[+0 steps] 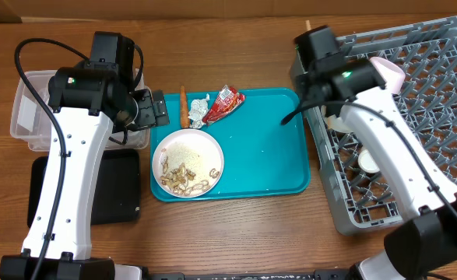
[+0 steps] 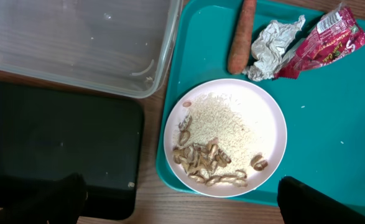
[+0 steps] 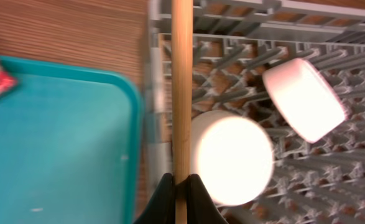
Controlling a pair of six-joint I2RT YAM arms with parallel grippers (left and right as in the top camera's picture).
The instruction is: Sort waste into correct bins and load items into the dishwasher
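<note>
The white plate (image 1: 187,162) with beige scraps and rice (image 2: 210,155) sits on the teal tray. Behind it lie the orange carrot (image 2: 240,37), the foil ball (image 2: 272,46) and the red-and-silver wrapper (image 2: 322,40). My left gripper (image 2: 182,211) is open and empty, above the tray's left edge; in the overhead view it (image 1: 156,109) is beside the carrot (image 1: 184,106). My right gripper (image 3: 182,183) is shut on the wooden chopsticks (image 3: 182,87), above the left rim of the grey dish rack (image 1: 438,117). Two white bowls (image 3: 232,158) (image 3: 303,99) lie in the rack.
The clear tub (image 2: 76,43) stands left of the teal tray (image 1: 267,148), with the black tray (image 2: 51,143) in front of it. In the overhead view, the tub (image 1: 26,117) and black tray (image 1: 119,190) lie partly under my left arm.
</note>
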